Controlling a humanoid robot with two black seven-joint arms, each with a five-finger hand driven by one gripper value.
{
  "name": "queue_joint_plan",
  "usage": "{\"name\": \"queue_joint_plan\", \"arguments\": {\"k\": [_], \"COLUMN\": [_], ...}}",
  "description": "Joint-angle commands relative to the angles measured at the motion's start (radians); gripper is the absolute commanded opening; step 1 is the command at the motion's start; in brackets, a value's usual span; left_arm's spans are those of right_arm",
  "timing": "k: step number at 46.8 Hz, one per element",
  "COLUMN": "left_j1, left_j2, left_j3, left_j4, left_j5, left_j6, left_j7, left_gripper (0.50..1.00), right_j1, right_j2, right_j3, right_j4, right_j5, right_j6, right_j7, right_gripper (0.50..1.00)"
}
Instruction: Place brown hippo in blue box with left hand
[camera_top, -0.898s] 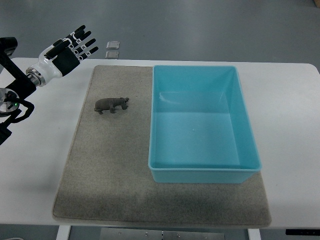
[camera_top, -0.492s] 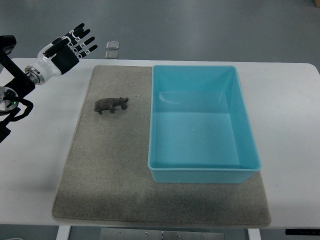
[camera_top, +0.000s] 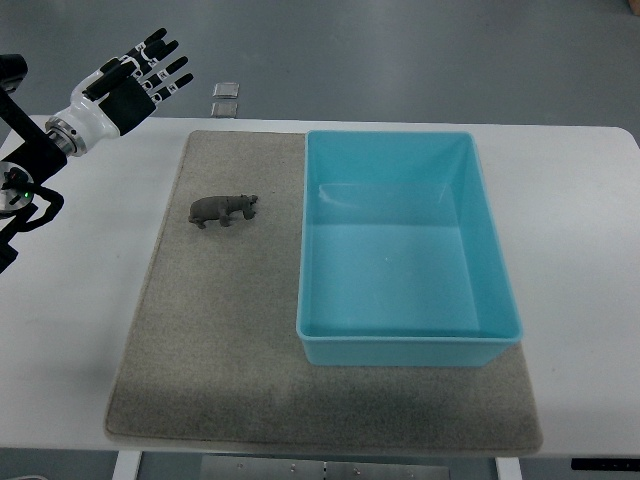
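Observation:
A small brown hippo stands on the grey mat, left of the blue box, head toward the box. The box is open-topped and holds nothing. My left hand hovers at the far left corner of the table, well up and left of the hippo, fingers spread and holding nothing. Its arm comes in from the left edge. The right arm does not show.
The white table carries the mat and box. Two small square tiles lie on the floor beyond the table's far edge.
The left hand has risen slightly, staying open. The hippo and box have not moved.

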Motion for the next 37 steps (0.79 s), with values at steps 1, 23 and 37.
{"name": "queue_joint_plan", "arguments": {"k": [1, 23, 37], "left_j1": [0.002, 0.005, -0.010], "left_j2": [0.019, 0.092, 0.204], "left_j3": [0.000, 0.003, 0.097], "left_j4": [-0.035, -0.158, -0.319], "left_j5": [0.089, 0.756, 0.971], "left_j6": [0.000, 0.073, 0.179], "left_j7": [-0.011, -0.146, -0.163], "left_gripper": [0.999, 0.992, 0.994], "right_j1": [0.000, 0.000, 0.000], "right_j2": [0.000, 0.000, 0.000], "right_j3": [0.000, 0.000, 0.000], "right_j4": [0.000, 0.000, 0.000], "right_j5": [0.000, 0.000, 0.000], "right_j6": [0.000, 0.000, 0.000], "right_j7": [0.000, 0.000, 0.000], "right_gripper": [0.936, 0.936, 0.936]}}
